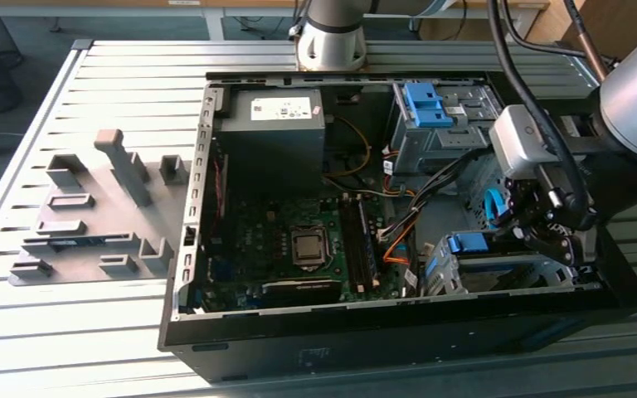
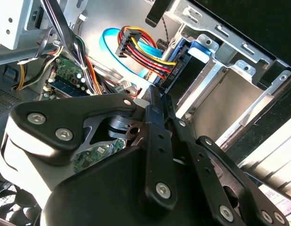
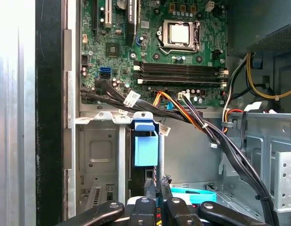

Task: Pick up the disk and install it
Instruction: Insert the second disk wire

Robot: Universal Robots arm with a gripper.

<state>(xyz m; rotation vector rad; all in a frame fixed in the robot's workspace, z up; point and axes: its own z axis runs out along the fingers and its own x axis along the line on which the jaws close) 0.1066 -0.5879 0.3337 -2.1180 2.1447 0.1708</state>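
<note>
The disk (image 3: 145,143) stands on edge inside the drive cage (image 3: 100,150) at the case's front corner, and what shows of it is mainly its blue carrier frame. In the exterior view the disk (image 1: 468,243) sits in the cage (image 1: 507,269) at the lower right of the open case. My gripper (image 3: 157,184) is just behind the disk's rear end, its thin black fingers (image 3: 166,188) drawn together, most likely on something thin between them. In the second wrist view the gripper (image 2: 155,99) tip lies right beside the disk (image 2: 183,66) and the wired connector (image 2: 168,76) at its end.
A bundle of cables (image 3: 206,127) crosses from the motherboard (image 3: 178,52) past the cage. The grey power supply (image 1: 272,124) fills the far corner. A second cage with a bare blue latch (image 1: 424,104) stands further back. A grey fixture with blocks (image 1: 97,215) lies at the exterior view's left.
</note>
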